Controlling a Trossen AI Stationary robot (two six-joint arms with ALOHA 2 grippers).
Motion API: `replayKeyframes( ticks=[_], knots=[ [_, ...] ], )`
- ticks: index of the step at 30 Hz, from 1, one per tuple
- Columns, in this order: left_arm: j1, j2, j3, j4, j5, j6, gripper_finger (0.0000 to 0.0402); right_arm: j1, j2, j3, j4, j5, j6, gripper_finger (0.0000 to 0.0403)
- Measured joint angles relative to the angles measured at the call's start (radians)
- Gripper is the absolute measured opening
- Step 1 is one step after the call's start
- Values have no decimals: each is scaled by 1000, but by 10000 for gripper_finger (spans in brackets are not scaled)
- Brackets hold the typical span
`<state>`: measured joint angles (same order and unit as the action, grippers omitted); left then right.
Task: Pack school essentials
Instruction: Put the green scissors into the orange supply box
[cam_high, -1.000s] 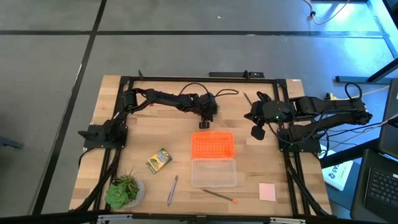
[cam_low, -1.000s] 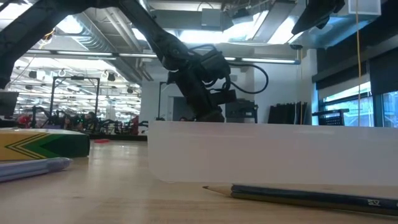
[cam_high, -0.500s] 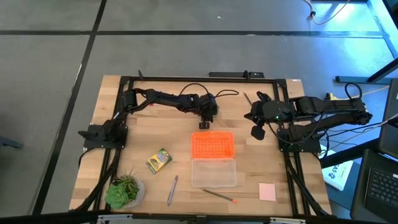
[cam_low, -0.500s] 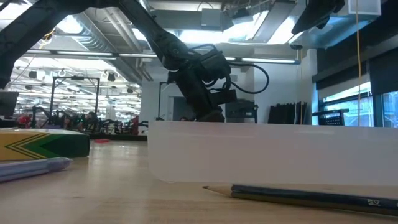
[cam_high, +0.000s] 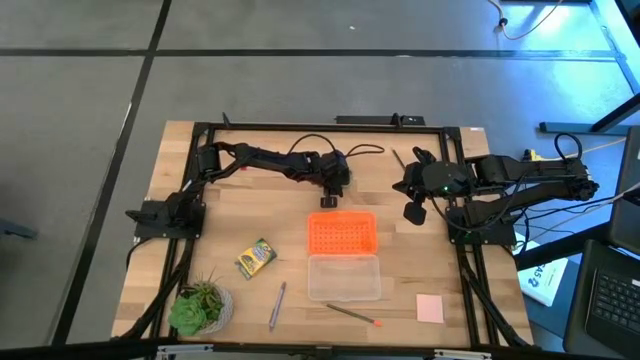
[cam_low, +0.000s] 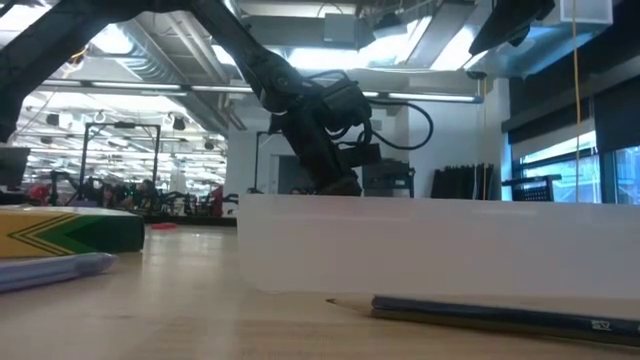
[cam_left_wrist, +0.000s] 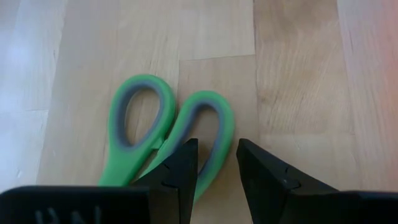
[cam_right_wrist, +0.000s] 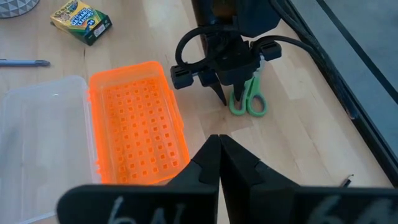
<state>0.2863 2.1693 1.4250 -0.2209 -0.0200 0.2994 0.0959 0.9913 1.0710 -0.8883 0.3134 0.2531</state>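
Observation:
The green-handled scissors (cam_left_wrist: 165, 134) lie flat on the table near its far edge, also seen in the right wrist view (cam_right_wrist: 247, 99). My left gripper (cam_left_wrist: 216, 168) (cam_high: 328, 197) points down over them, open, with one finger on each side of the rim of one handle loop. My right gripper (cam_right_wrist: 219, 155) (cam_high: 414, 212) hangs shut above the table to the right of the case. The crayon box (cam_high: 256, 258), pen (cam_high: 277, 305), a pencil (cam_high: 350, 314) and the pink note pad (cam_high: 430, 308) lie flat near the near edge. A second pencil (cam_high: 398, 158) lies at the far edge. My left gripper comes at the scissors from above, fingers pointing down. The rim of one handle loop (cam_left_wrist: 217, 152) passes between the two fingers. Whether the fingers touch it cannot be told.
The case lies open mid-table, with its orange lid (cam_high: 342, 233) on the far side and its clear base (cam_high: 343, 277) on the near side. A potted plant (cam_high: 200, 308) stands at the near left corner. In the low view the clear base (cam_low: 440, 245) hides the left gripper's fingers.

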Motion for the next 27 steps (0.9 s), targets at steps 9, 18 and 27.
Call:
replayKeyframes(
  ticks=[9,18,27],
  knots=[
    [2,15,-2,1,27,-54,110,0,0,0,0,0,0,9],
    [-6,15,-3,3,-11,-1,87,0,0,0,0,0,0,9],
    [-28,15,-3,4,-30,26,9,0,0,0,0,0,0,9]
  ],
)
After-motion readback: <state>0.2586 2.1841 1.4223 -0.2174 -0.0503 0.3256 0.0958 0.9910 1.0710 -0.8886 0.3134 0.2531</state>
